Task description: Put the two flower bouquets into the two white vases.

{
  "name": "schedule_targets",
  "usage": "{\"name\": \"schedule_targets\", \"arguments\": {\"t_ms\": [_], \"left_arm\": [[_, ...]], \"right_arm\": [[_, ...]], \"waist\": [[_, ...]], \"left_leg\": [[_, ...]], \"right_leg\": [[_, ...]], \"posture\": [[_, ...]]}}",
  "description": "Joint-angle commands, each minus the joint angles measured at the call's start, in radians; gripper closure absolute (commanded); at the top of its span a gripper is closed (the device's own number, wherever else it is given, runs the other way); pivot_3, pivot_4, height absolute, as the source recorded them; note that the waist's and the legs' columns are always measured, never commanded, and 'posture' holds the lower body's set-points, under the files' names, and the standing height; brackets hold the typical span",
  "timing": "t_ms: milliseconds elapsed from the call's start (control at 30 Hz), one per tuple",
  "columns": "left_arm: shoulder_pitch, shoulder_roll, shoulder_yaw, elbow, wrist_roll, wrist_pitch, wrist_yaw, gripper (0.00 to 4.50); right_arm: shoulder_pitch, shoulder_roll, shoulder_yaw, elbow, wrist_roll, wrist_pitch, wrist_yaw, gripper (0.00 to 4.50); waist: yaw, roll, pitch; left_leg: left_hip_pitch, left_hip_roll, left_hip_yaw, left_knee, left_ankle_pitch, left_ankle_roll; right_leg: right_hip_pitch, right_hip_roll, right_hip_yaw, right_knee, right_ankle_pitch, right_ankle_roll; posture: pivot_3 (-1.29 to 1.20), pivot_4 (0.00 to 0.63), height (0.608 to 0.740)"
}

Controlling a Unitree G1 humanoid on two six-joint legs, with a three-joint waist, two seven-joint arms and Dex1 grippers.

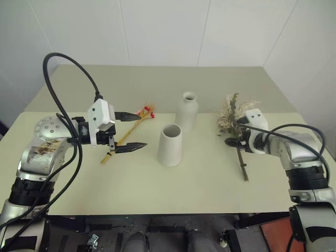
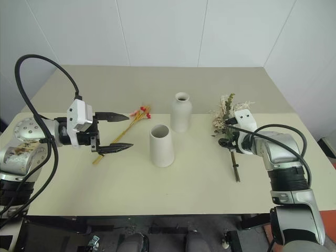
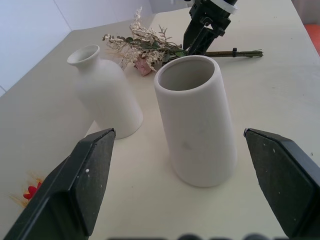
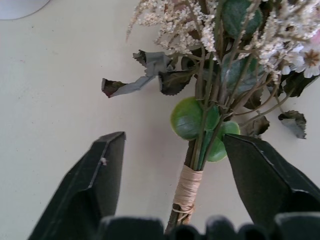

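tabletop (image 1: 210,173) | cone vase (image 1: 170,145) and bottle vase (image 1: 187,111) upright mid-table | rose bouquet (image 1: 234,118) lying at right, right claw (image 4: 172,175) closing, fingers either side of its wrapped stem | wheat bunch (image 1: 128,128) lying at left beneath spread left claw (image 1: 129,132)

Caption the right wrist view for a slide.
Right gripper straddles the wrapped stem of the rose bouquet lying on the table.
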Motion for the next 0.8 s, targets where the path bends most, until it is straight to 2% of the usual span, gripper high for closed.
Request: {"name": "schedule_targets", "arguments": {"t_ms": [33, 233, 267, 533, 633, 733, 800], "left_arm": [[0.003, 0.013, 0.031, -0.028, -0.006, -0.014, 0.001, 0.0], [-0.002, 0.007, 0.024, -0.023, -0.003, -0.018, 0.003, 0.0], [-0.004, 0.007, 0.023, -0.021, -0.002, -0.019, 0.002, 0.0], [-0.003, 0.012, 0.026, -0.019, 0.0, -0.023, -0.001, 0.0], [-0.005, 0.011, 0.023, -0.021, 0.0, -0.021, -0.001, 0.0], [-0.013, 0.008, 0.017, -0.013, 0.003, -0.025, -0.004, 0.0], [-0.017, 0.005, 0.014, -0.009, 0.005, -0.026, -0.005, 0.0]], "right_arm": [[-0.005, -0.025, -0.02, -0.021, -0.004, 0.047, -0.001, 2.29], [0.007, -0.015, -0.025, -0.047, -0.013, 0.054, -0.007, 4.34], [0.008, -0.013, -0.026, -0.053, -0.02, 0.046, -0.015, 4.48], [0.05, -0.055, -0.089, -0.196, -0.028, -0.022, -0.035, 4.48], [0.073, -0.102, -0.097, -0.276, -0.014, 0.028, -0.012, 3.66], [0.086, -0.104, -0.125, -0.338, 0.004, 0.061, -0.017, 2.66], [0.101, -0.103, -0.135, -0.357, 0.008, 0.074, -0.017, 2.66]], "waist": [[0.0, 0.0, 0.0], [0.0, 0.0, 0.0], [0.0, 0.0, 0.0], [0.001, 0.0, 0.0], [0.004, 0.0, 0.0], [0.004, 0.0, 0.0], [0.001, 0.0, 0.0]], "left_leg": [[0.0, 0.0, 0.0, 0.0, 0.0, 0.0], [0.0, 0.0, 0.0, 0.0, 0.0, 0.0], [0.0, 0.0, 0.0, 0.0, 0.0, 0.0], [0.0, 0.0, 0.0, 0.0, 0.0, 0.0], [0.0, 0.0, 0.0, 0.0, 0.0, 0.0], [0.0, 0.0, 0.0, 0.0, 0.0, 0.0], [0.001, 0.0, 0.0, 0.0, 0.0, 0.0]], "right_leg": [[0.0, 0.0, 0.0, 0.0, 0.0, 0.0], [0.0, 0.0, 0.0, 0.0, 0.0, 0.0], [0.0, 0.0, 0.0, 0.0, 0.0, 0.0], [0.0, 0.0, 0.0, 0.0, 0.0, 0.0], [0.0, 0.0, 0.0, 0.0, 0.0, 0.0], [0.0, 0.0, 0.0, 0.0, 0.0, 0.0], [0.001, 0.0, 0.0, 0.0, 0.0, 0.0]], "posture": [[0.0, 0.15, 0.74], [0.0, 0.15, 0.74], [0.0, 0.15, 0.74], [0.0, 0.15, 0.74], [0.0, 0.15, 0.74], [0.0, 0.15, 0.74], [0.0, 0.15, 0.74]]}}
